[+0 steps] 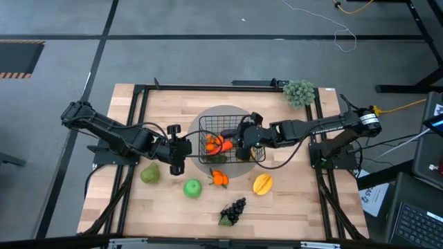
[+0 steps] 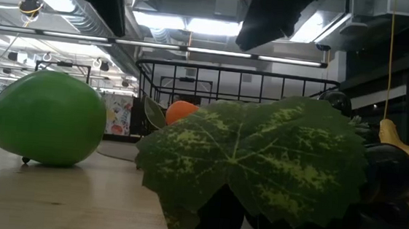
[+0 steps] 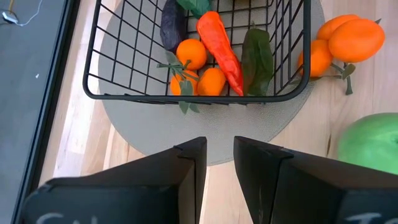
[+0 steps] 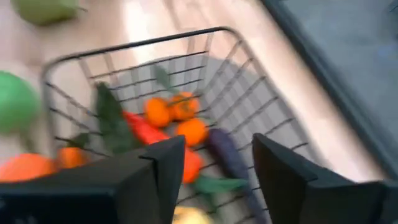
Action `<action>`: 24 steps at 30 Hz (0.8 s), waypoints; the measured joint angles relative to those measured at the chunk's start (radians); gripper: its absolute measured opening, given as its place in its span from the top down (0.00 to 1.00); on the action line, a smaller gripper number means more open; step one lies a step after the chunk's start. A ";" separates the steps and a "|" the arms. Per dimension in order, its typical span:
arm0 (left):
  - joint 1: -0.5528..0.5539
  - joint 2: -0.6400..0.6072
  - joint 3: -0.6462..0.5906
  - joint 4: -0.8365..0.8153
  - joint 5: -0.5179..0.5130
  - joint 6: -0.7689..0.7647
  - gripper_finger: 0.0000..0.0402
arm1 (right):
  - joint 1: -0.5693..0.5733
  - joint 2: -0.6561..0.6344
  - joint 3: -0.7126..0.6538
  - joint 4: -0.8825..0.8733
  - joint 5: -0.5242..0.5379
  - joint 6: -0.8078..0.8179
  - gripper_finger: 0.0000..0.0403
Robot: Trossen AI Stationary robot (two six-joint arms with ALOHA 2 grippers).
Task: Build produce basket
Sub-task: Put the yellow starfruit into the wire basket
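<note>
The black wire basket point(image 1: 225, 142) stands on a flat grey disc point(image 1: 208, 119) at mid-table. It holds oranges point(image 3: 191, 53), a red chili pepper, a purple eggplant point(image 3: 172, 25) and a dark green piece point(image 3: 256, 57). A pear point(image 1: 150, 174), a green apple point(image 1: 192, 187), oranges point(image 1: 219, 178), a yellow fruit point(image 1: 262, 184) and dark grapes point(image 1: 234, 210) lie on the table near the front. My left gripper point(image 3: 219, 168) is just left of the basket, narrowly open and empty. My right gripper point(image 4: 217, 168) is open and empty over the basket's right side.
A pale grey-green bushy cluster point(image 1: 299, 92) lies at the far right corner. In the low view the grapes' big leaf point(image 2: 258, 170) fills the foreground, with the green apple point(image 2: 47, 117) to its left. Bare wood lies along the table's near edge and far left.
</note>
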 joint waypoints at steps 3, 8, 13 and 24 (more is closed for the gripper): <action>0.000 0.000 0.000 0.000 0.000 0.000 0.83 | 0.001 0.000 0.000 0.000 -0.151 0.045 0.57; 0.000 0.000 0.000 0.000 0.000 0.000 0.83 | 0.010 0.000 0.000 -0.002 -0.553 0.000 0.57; 0.000 0.000 0.000 0.000 0.000 0.000 0.83 | 0.073 0.000 0.000 -0.107 -0.857 -0.054 0.57; 0.000 0.000 0.000 0.000 0.000 0.000 0.83 | 0.295 0.013 -0.014 -0.281 -0.710 -0.066 0.57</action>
